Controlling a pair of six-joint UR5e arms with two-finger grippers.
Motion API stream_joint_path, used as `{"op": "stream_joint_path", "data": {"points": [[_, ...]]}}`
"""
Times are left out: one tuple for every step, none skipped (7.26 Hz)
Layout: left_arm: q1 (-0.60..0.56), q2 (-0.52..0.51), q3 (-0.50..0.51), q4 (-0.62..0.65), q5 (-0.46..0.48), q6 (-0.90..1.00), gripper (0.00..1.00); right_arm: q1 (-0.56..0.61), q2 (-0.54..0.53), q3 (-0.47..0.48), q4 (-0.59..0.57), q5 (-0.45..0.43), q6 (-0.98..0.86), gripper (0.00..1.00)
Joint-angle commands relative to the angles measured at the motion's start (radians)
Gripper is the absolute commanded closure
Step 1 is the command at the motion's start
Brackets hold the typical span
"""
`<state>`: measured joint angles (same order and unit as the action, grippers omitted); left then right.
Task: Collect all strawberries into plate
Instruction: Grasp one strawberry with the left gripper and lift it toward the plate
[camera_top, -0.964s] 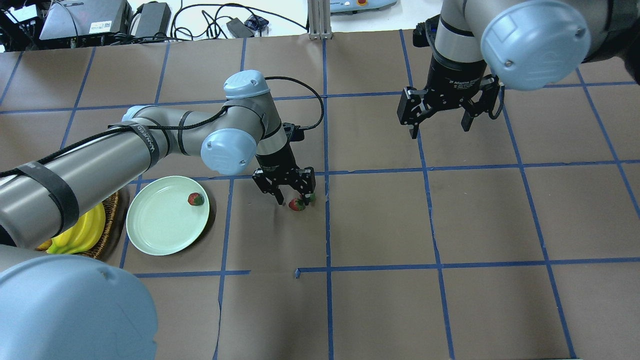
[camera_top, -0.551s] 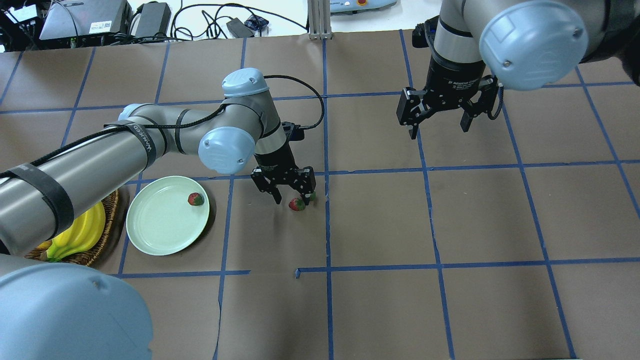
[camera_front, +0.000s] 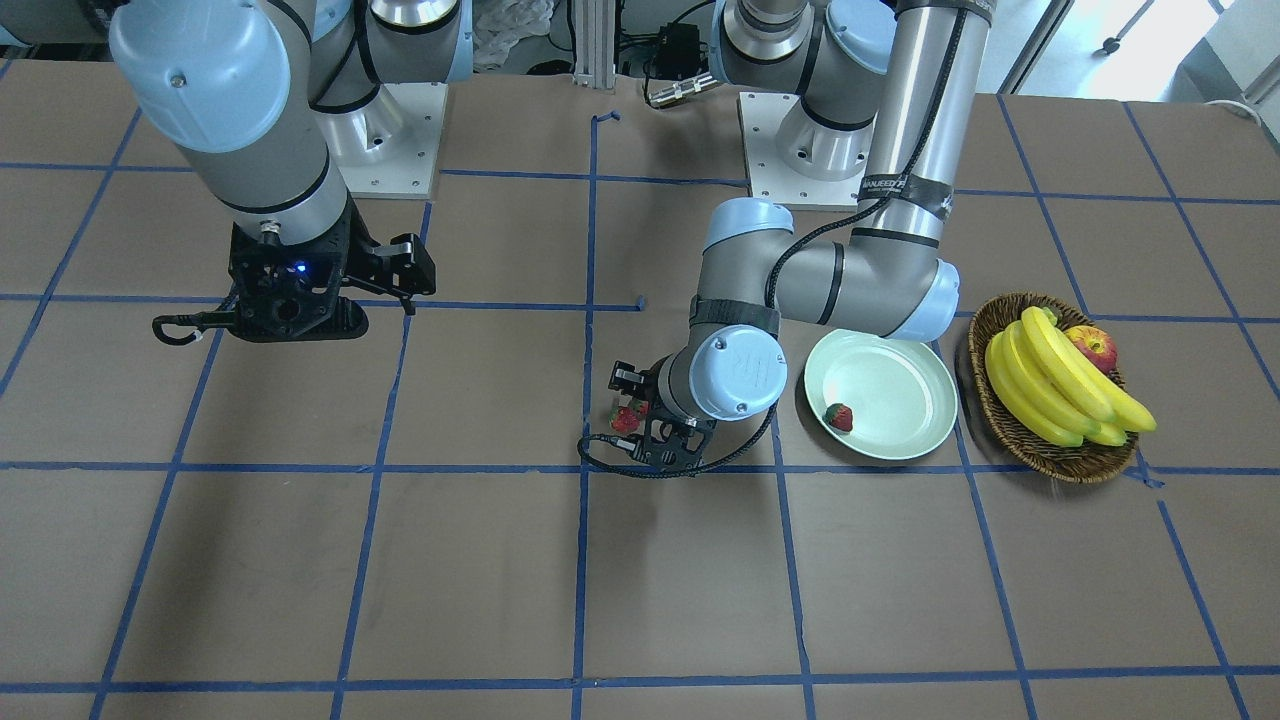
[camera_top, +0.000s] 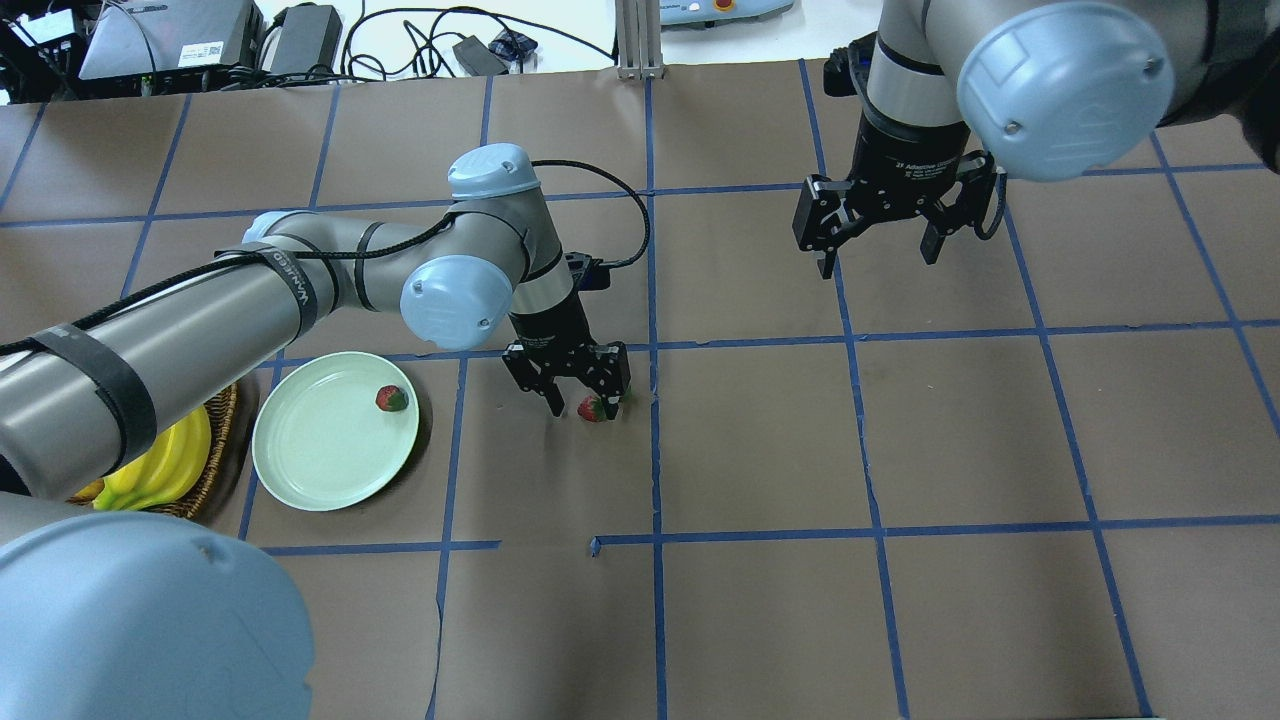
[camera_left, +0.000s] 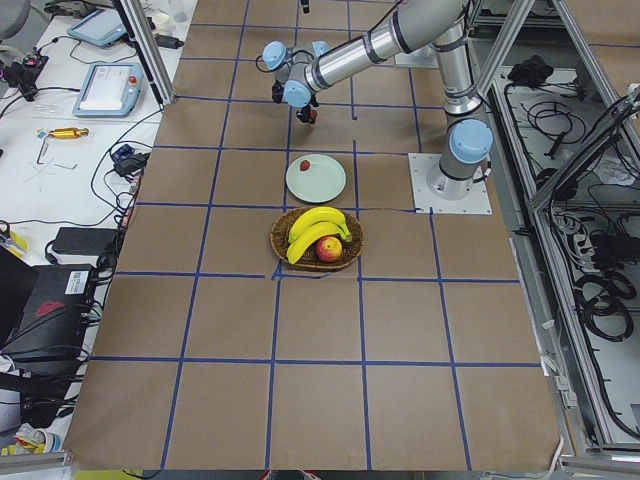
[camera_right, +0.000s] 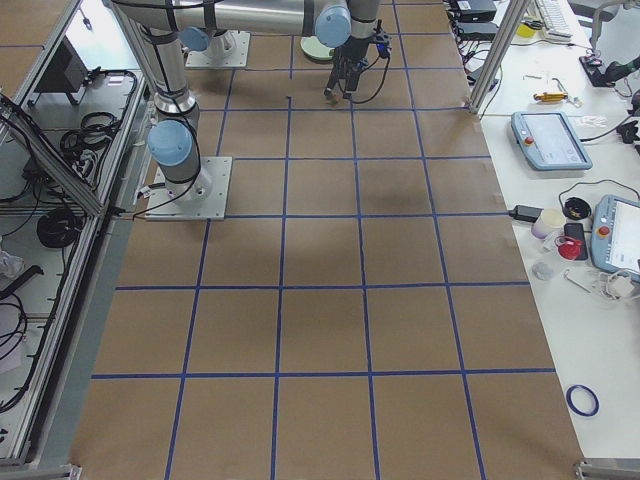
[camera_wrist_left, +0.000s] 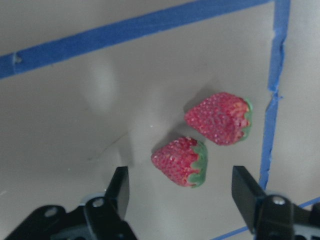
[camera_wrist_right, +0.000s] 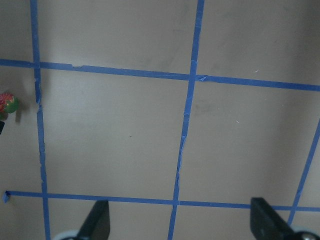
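The left tool (camera_wrist_left: 182, 195) hangs low over the brown paper-covered worktop (camera_top: 760, 450), a little left of centre in the overhead view. Its two black fingers (camera_wrist_left: 117, 186) are spread wide and grip nothing. In the left wrist view a small red strawberry with a green leafy cap (camera_wrist_left: 179, 161) lies on the worktop between those fingers, with a gap on either side. A second red strawberry (camera_wrist_left: 218, 118) lies just beyond it toward the upper right, beside a blue tape line (camera_wrist_left: 274, 100); whether the two berries touch I cannot tell. A third red strawberry (camera_top: 391, 399) rests inside the round, shallow, pale mint-green plate (camera_top: 320, 450), near its right rim, at the lower left of the overhead view. At the right of the front-facing view, just beside the plate, a brown woven wicker basket (camera_front: 1040, 458) holds yellow bananas (camera_front: 1045, 375) and a red-yellow apple (camera_front: 1093, 348). The right tool (camera_top: 878, 258) hovers in the upper right of the overhead view, jaws wide apart and empty, well apart from the berries.
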<state>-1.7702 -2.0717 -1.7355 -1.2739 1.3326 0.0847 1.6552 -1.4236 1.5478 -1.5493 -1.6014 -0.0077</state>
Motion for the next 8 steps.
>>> {"op": "stream_joint_path", "data": {"points": [[0.0,-0.002,0.004,0.004,0.019,0.016,0.76,-0.002,0.0,0.0,0.0,0.0,0.0,0.0],[0.0,-0.002,0.004,0.004,0.034,0.017,0.94,-0.002,0.0,0.0,0.0,0.0,0.0,0.0],[0.0,-0.002,0.004,0.002,0.034,0.009,1.0,-0.002,0.0,0.0,0.0,0.0,0.0,0.0],[0.0,0.002,0.005,0.002,0.036,-0.002,1.0,-0.002,0.0,0.0,0.0,0.0,0.0,0.0],[0.0,0.021,0.007,0.001,0.049,-0.011,1.0,-0.002,0.0,0.0,0.0,0.0,0.0,0.0],[0.0,0.05,0.011,-0.016,0.101,-0.01,1.0,-0.002,0.0,0.0,0.0,0.0,0.0,0.0],[0.011,0.08,0.019,-0.059,0.124,-0.002,1.0,-0.003,0.0,0.0,0.0,0.0,0.0,0.0],[0.038,0.114,0.019,-0.1,0.179,0.006,1.0,-0.003,0.0,-0.002,0.0,-0.002,0.0,0.0]]}}
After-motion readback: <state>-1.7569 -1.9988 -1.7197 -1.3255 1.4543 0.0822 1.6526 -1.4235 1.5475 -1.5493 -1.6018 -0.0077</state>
